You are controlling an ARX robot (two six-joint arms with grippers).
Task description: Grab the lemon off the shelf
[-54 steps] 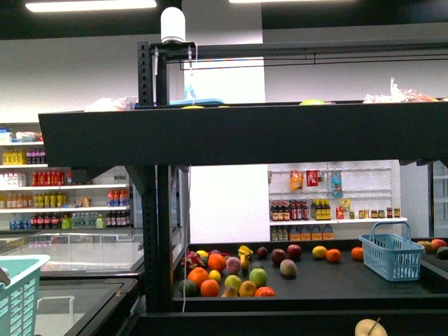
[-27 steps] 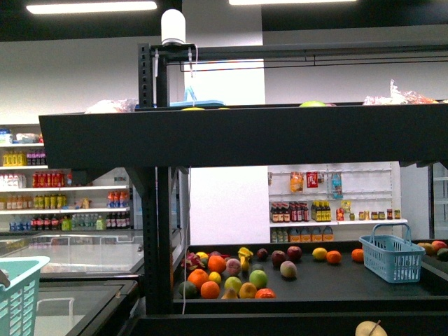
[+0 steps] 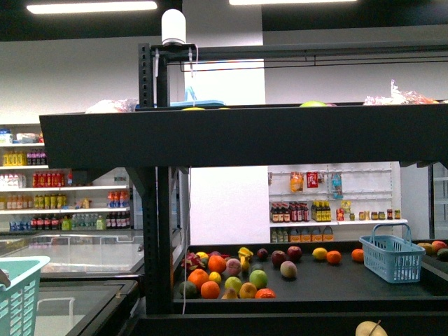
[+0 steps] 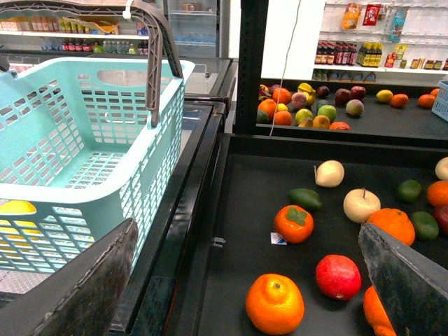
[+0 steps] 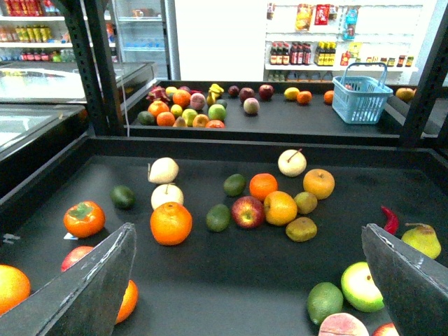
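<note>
- we take the yellow fruit just right of centre in the right wrist view for the lemon, lying on the shelf tray, touching a red apple.
- right gripper: jaws wide apart, empty; the lemon sits between them, slightly ahead.
- left gripper: spread wide, empty; no lemon in its view, so the right arm looks nearer.
- it looks nearly round; we cannot tell its long axis.

Left end effector with dark, scuffed flat fingers, right end effector alike
</note>
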